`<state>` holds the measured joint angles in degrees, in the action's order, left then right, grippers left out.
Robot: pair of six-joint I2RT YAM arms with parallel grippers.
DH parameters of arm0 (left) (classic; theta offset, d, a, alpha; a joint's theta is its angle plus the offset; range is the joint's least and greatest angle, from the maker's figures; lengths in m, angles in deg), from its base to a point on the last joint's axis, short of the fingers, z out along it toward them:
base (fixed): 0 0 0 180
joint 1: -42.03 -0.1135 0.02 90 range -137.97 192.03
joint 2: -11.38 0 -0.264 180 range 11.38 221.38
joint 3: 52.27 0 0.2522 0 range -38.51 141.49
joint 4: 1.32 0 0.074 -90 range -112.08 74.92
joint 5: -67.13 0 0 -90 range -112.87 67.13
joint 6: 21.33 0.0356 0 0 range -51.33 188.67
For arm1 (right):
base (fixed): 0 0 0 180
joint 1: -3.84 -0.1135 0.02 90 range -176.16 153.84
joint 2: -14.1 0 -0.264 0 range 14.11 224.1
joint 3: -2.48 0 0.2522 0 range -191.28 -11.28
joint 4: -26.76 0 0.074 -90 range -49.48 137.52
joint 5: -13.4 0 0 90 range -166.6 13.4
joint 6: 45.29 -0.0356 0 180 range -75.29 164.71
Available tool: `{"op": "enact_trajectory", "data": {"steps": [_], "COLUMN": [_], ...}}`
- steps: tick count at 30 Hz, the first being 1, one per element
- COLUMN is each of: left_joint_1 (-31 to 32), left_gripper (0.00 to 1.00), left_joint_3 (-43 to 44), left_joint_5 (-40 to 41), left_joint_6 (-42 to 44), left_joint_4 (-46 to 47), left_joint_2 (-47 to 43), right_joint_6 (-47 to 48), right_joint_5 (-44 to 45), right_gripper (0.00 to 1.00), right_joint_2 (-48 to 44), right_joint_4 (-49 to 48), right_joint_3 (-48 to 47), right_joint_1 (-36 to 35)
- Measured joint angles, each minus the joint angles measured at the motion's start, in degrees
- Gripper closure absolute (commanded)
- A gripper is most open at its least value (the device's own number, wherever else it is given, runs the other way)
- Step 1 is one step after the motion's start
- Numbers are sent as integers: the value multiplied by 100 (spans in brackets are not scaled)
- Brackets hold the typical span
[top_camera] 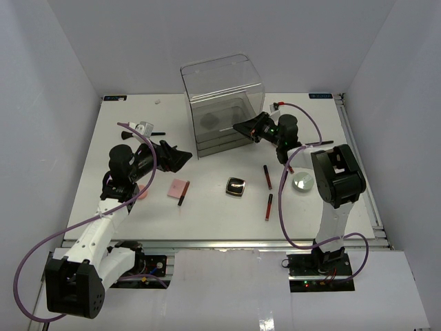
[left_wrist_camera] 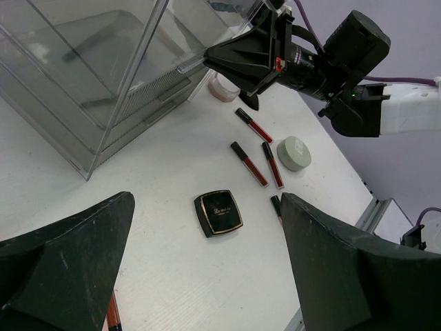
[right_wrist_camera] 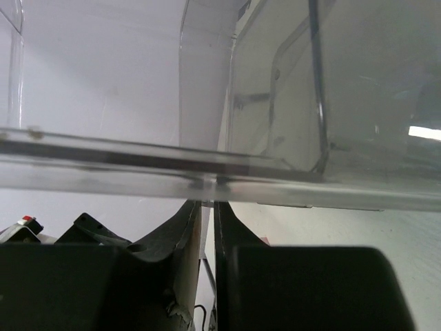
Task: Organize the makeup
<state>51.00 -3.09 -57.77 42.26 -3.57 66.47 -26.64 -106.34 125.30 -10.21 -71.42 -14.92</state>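
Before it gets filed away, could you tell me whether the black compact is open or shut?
Shut: the black compact lies flat, lid closed.

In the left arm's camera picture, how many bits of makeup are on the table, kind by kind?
Red-and-black tubes: 5
Black square compact: 1
Round silver tin: 1
White-pink jar: 1
Black makeup brush: 1
Total: 9
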Motion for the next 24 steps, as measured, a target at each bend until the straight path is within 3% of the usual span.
{"op": "enact_trajectory", "data": {"steps": [24], "left_joint_1": [0], "left_gripper": [2], "left_joint_3": [2], "left_joint_5": [232], "left_joint_6": [53], "left_joint_4": [-108], "left_joint_2": [77], "right_joint_6": [-342], "right_joint_5": [-121], "right_gripper": [92], "right_joint_2": [-1107], "right_joint_4": [-217], "right_joint_3": [754], "right_joint_1": [297]}}
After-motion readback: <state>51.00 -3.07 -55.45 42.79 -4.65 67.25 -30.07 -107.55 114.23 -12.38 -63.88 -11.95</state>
